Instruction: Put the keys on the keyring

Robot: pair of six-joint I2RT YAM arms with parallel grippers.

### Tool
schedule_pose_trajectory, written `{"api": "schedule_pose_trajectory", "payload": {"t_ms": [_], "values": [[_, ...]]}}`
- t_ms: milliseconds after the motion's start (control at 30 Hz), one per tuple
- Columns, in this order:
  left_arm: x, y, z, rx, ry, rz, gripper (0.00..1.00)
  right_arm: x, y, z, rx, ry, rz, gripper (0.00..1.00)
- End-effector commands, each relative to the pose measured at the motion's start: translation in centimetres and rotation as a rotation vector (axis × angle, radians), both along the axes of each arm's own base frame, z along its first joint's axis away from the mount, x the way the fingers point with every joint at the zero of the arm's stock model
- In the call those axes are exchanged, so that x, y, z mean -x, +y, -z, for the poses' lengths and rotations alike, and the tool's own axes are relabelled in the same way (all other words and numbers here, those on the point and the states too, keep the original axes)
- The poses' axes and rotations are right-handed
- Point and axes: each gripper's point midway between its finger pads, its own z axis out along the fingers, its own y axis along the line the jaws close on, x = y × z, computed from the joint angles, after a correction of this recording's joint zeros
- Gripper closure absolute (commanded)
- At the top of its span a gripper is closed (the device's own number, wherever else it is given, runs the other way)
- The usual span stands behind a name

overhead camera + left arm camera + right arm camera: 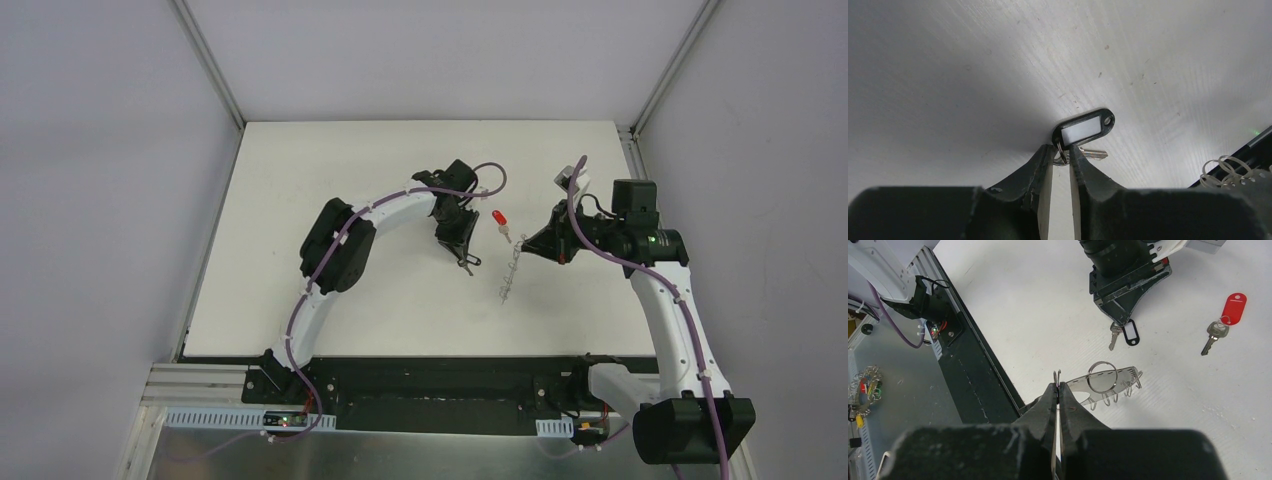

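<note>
The dark-tagged key [1083, 129] has a black oblong tag with a white insert and a small silver blade [1096, 154]. My left gripper [1063, 150] is closing on its little split ring, low over the table. It also shows in the right wrist view [1131, 333] and the top view [466, 262]. The red-headed key [1234, 307] lies loose on the table, right of the left gripper [460, 240]. The keyring [1110, 380], a thin grey band with wire loops, stretches from my right gripper [1058, 386], which is shut on its near end. It also shows in the top view [510, 275].
A black rail [973, 375] runs along the table's near edge. A bunch of spare rings and keys [865, 390] lies off the table beyond it. White walls [120, 150] enclose the table on three sides.
</note>
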Motion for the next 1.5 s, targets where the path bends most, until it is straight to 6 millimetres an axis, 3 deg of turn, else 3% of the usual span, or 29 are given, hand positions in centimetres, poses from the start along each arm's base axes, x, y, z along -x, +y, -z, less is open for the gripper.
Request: {"api": "schedule_pose_trajectory", "payload": {"t_ms": [0, 300, 633, 1000, 1200, 1467], "values": [[0.1, -0.4, -0.8, 0.004, -0.002, 0.000, 0.82, 0.3, 0.3, -1.2, -0.035, -0.045, -0.029, 1.00], [0.0, -0.3, -1.6, 0.013, -0.021, 0.018, 0.94, 0.2, 0.4, -1.1, -0.040, -0.041, -0.031, 1.00], [-0.2, 0.0, -6.0, 0.059, -0.114, 0.081, 1.00, 0.0, 0.5, -1.2, -0.051, -0.035, -0.041, 1.00], [2.5, -0.7, -13.0, 0.302, -0.182, 0.314, 1.00, 0.1, 1.1, -1.4, -0.078, -0.042, -0.108, 1.00], [5.5, 0.4, -18.7, 0.486, -0.286, 0.539, 1.00, 0.2, 1.8, -1.8, -0.112, -0.040, -0.163, 1.00], [8.6, 2.7, -23.8, 0.557, -0.498, 0.722, 1.00, 1.0, 4.5, -1.5, -0.137, -0.014, -0.279, 1.00]]}}
